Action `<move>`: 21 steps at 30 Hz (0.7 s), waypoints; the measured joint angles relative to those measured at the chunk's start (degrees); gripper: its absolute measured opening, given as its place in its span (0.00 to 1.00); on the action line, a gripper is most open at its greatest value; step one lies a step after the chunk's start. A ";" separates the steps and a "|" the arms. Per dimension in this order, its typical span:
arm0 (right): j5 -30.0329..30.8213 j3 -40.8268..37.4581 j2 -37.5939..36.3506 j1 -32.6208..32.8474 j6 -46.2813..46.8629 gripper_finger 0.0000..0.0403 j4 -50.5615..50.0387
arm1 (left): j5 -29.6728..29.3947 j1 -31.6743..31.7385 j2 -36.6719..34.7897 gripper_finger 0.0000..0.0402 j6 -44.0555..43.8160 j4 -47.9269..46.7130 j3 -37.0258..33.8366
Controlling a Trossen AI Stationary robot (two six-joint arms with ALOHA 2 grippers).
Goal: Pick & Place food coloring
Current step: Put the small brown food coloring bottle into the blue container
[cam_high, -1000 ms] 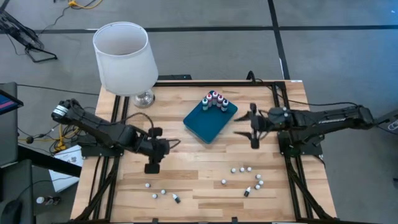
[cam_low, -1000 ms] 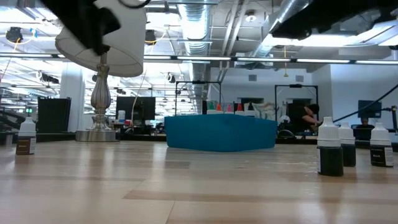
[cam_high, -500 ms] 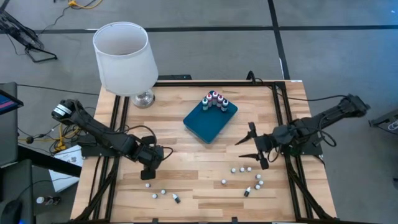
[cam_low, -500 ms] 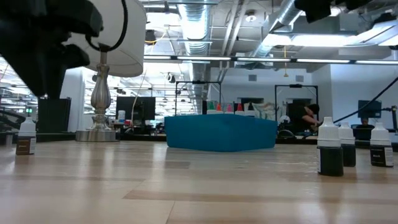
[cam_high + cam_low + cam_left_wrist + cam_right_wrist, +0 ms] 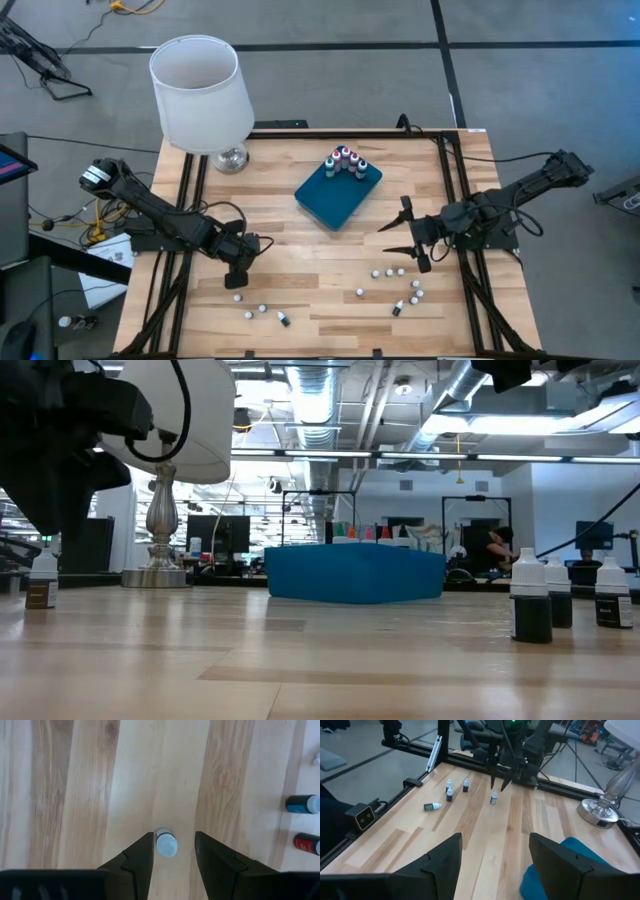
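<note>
Wooden table with five tiny bottles near the far edge, one tipped over. Left gripper hangs right by a bottle, lamp base off to the side.

from above, the loose food coloring bottles are mere specks; i can't read their cap colours. my left gripper has its fingers cut off by my wrist picture's edge. in the low view my left arm hides part of the lamp, and the teal tray hides all but the bottles' tops.
</note>
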 joint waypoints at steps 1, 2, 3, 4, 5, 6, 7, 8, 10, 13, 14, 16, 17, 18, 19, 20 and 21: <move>0.00 0.00 -0.02 0.00 -0.04 0.55 -0.02 | 0.00 0.02 0.00 0.34 0.29 -0.02 0.00; -0.02 0.00 0.00 0.00 -0.04 0.55 -0.04 | -0.17 0.02 0.08 0.34 0.60 0.02 0.00; 0.00 0.00 0.00 0.00 -0.04 0.55 -0.04 | -0.27 0.02 0.37 0.34 0.90 0.41 0.00; -0.02 0.00 0.00 0.00 -0.04 0.55 -0.02 | -0.22 0.02 0.53 0.34 1.30 0.72 -0.01; -0.02 0.00 0.00 0.00 -0.04 0.55 -0.04 | -0.13 0.02 0.53 0.34 1.66 0.71 -0.02; -0.02 0.00 0.00 0.00 -0.04 0.55 -0.04 | -0.03 0.02 0.46 0.34 1.76 0.61 -0.02; -0.02 0.00 0.00 0.00 -0.04 0.55 -0.04 | -0.07 0.02 0.46 0.34 1.80 0.59 -0.02; -0.02 0.00 0.00 0.00 -0.05 0.55 -0.04 | -0.07 0.02 0.48 0.34 1.84 0.57 -0.02; -0.02 0.00 0.00 0.00 -0.04 0.55 -0.04 | -0.07 0.02 0.48 0.34 1.88 0.55 -0.02; -0.02 0.00 0.00 0.00 -0.04 0.55 -0.04 | 0.42 0.04 0.48 0.34 1.90 0.24 -0.02; -0.02 0.00 0.00 0.00 -0.04 0.55 -0.06 | 0.89 0.04 0.48 0.34 1.90 0.24 -0.02; -0.02 0.00 0.00 0.00 -0.04 0.55 -0.04 | 1.07 0.04 0.48 0.34 1.94 0.19 -0.02; -0.02 0.00 0.00 0.00 -0.04 0.55 -0.04 | 1.32 0.04 0.48 0.34 2.22 0.11 -0.02; -0.04 0.00 0.00 0.00 -0.04 0.55 -0.04 | 1.42 0.04 0.48 0.34 2.37 0.06 -0.02; -0.04 0.00 0.00 0.00 -0.04 0.55 -0.04 | 1.42 0.04 0.48 0.34 2.58 0.02 -0.02; -0.04 0.00 0.00 0.00 -0.04 0.55 -0.04 | 1.42 0.04 0.48 0.34 2.84 0.03 -0.02; -0.04 0.00 0.00 0.00 -0.04 0.55 -0.04 | 1.40 0.04 0.48 0.34 3.25 0.06 -0.02</move>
